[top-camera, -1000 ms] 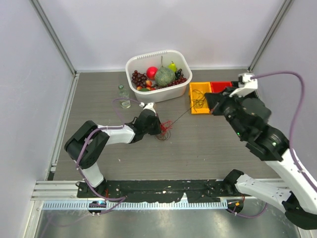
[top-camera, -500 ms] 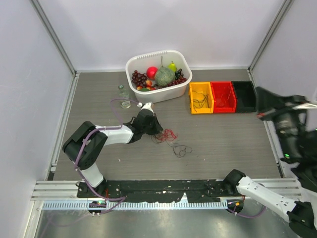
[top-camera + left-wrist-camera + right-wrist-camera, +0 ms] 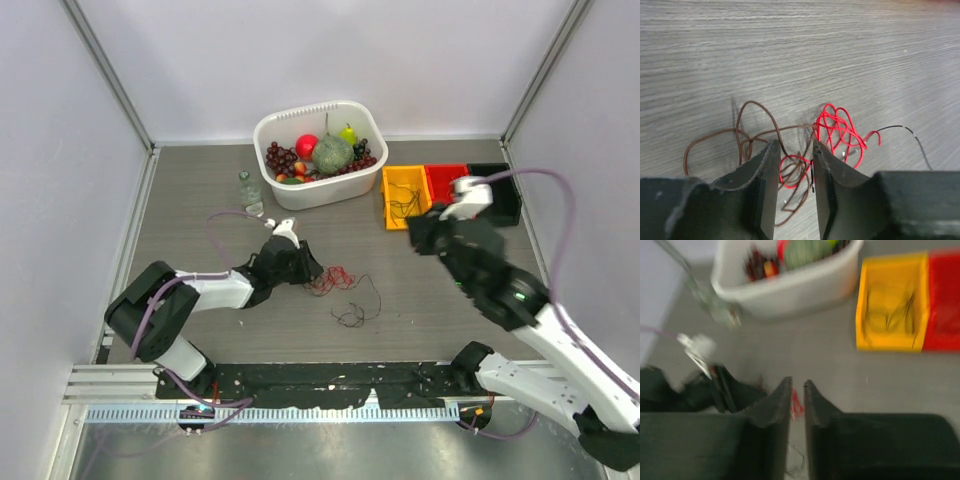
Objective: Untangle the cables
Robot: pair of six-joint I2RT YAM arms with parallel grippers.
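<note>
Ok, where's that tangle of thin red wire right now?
In the top view the tangle of thin red wire lies mid-way across the grey table, right at the tip of the left gripper, with a loose dark wire loop on its near side.

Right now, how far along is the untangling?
Done: the yellow bin holds thin wires, and a black wire lies mostly clear on the table. In hand: nothing. The left hand stands open over the knot, and the right hand hangs empty above the table. Left: red wires and a brown wire lie interlaced.
</note>
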